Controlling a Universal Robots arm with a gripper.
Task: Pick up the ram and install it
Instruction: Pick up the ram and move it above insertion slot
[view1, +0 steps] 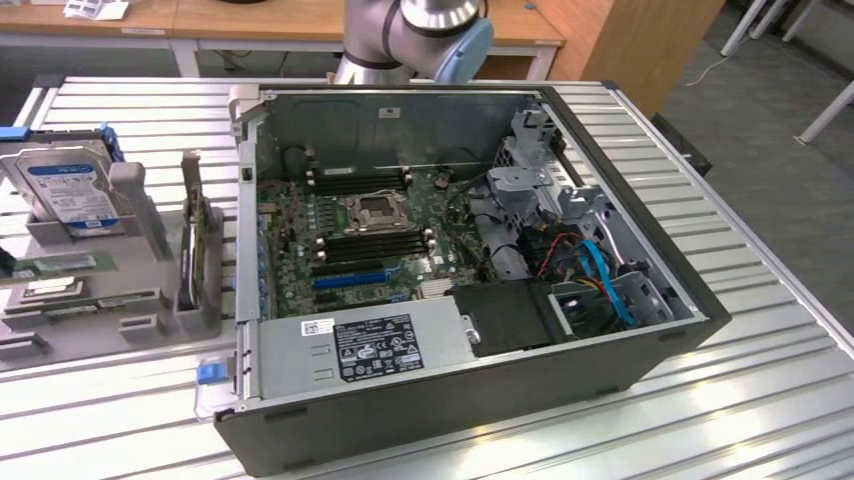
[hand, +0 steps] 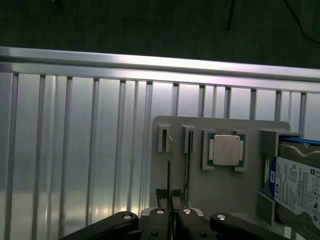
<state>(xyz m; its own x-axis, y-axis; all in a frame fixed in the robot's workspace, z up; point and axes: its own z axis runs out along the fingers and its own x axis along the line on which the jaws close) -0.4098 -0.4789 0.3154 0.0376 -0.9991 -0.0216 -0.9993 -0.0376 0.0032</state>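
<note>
Tool (hand: 169, 194), jaws narrow and nearly closed, is hovering above grey holder (hand: 220, 195); ram (view1: 64, 265) is held in the jaws at tabletop (hand: 75, 150) edge.

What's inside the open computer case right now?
A motherboard with black memory slots, a labelled power supply and blue cables. Whatever lies beneath the power supply is covered.

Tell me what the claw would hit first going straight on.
The claw would probably meet the grey parts holder, at its narrow slots beside the processor chip; depth is unclear.
</note>
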